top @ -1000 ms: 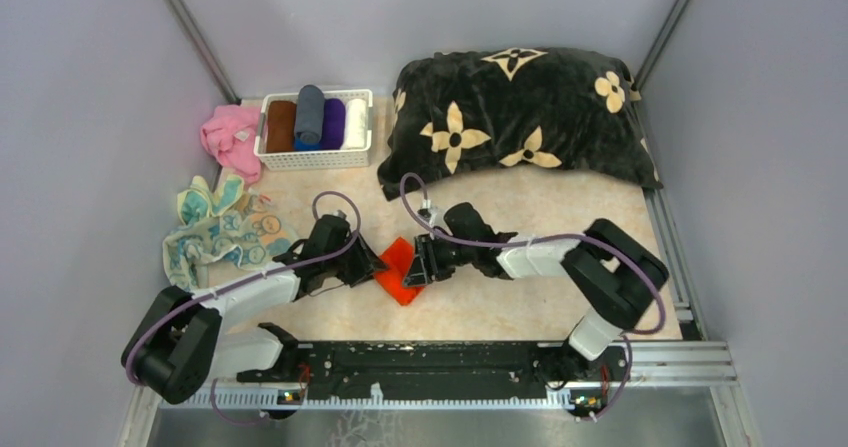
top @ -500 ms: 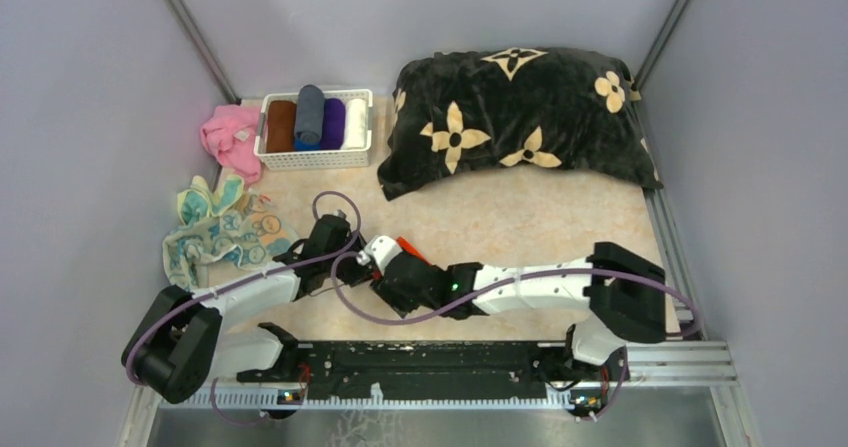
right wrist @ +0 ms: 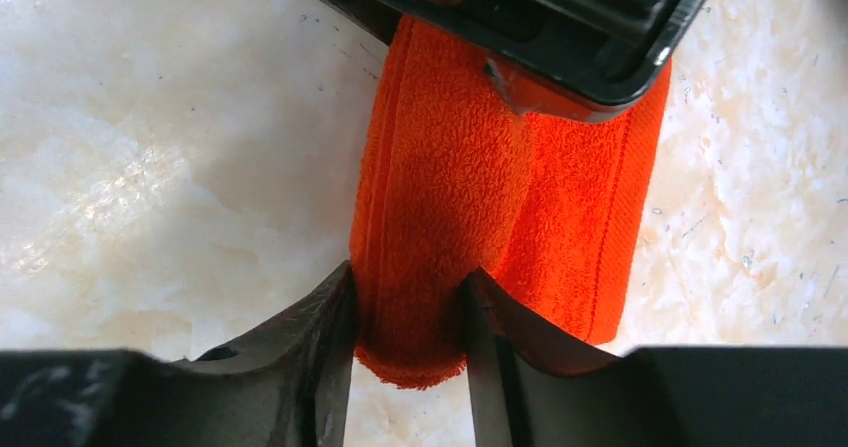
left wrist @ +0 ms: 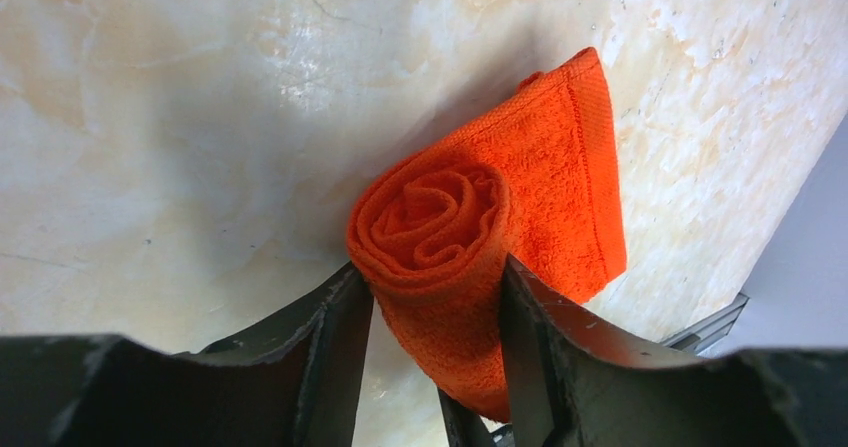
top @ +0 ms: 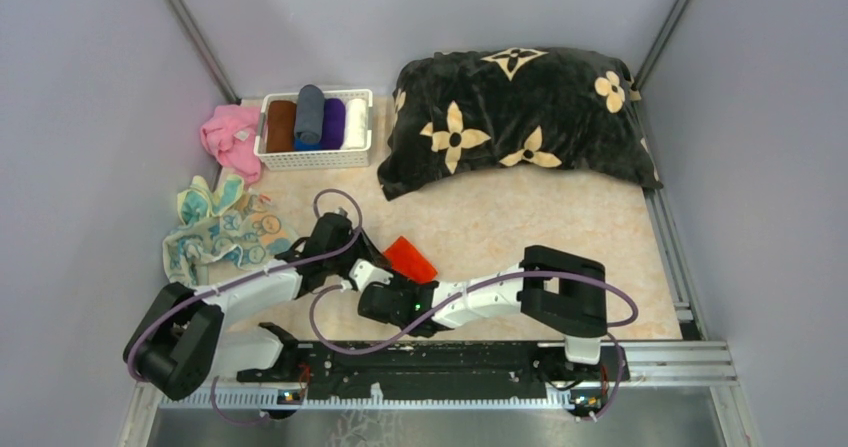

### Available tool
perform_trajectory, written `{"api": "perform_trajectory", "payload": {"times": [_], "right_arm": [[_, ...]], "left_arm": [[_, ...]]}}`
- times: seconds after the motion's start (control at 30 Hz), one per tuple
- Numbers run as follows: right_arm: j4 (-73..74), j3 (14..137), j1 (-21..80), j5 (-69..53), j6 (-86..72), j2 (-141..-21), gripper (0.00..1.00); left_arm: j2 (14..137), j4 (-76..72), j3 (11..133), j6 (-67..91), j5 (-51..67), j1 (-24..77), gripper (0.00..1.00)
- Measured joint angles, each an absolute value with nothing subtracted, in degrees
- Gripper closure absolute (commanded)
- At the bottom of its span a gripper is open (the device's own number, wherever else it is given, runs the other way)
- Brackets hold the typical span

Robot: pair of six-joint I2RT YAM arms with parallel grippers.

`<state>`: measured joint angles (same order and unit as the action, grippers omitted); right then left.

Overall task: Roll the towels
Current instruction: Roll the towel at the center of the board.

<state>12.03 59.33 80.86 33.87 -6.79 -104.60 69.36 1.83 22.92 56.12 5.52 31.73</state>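
Orange towel (top: 411,259): rolled into a tight spiral, one loose flap flat against the worktop (top: 540,217); sits near the front centre, between both arms. Left pincer (left wrist: 430,302): clamped on the roll at its spiral end, one finger on either side. Right pincer (right wrist: 405,312): clamped on the same roll from the opposite end. Teal and yellow towels (top: 222,232): crumpled heap at the left edge, well apart. White basket (top: 316,159) holding rolled cloths, pink cloth (top: 228,137), black flowered cushion (top: 520,117): along the back

white-and-black arms (top: 250,292), looping purple cables (top: 334,194), black joints.
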Motion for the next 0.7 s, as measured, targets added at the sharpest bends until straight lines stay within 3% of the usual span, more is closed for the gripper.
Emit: {"api": "perform_trajectory", "payload": {"times": [0.07, 0.2, 0.43, 0.7], "right_arm": [[12.03, 59.33, 80.86, 34.48, -6.76, -104.66, 0.86], [12.03, 59.22, 80.14, 32.64, -6.44, -103.94, 1.0], [6.96, 54.78, 68.27, 7.25, -9.32, -97.97, 1.0], [-8.64, 48.12, 55.07, -26.37, -20.23, -99.22, 1.0]], "left_arm": [[69.8, 1.89, 23.51, 56.12, 5.41, 31.73, 0.37], [70.32, 2.13, 24.75, 55.79, 5.72, 30.63, 0.25], [63.0, 9.34, 25.21, 55.0, 3.44, 27.27, 0.16], [49.21, 12.23, 21.17, 55.61, 2.79, 26.87, 0.17]]}}
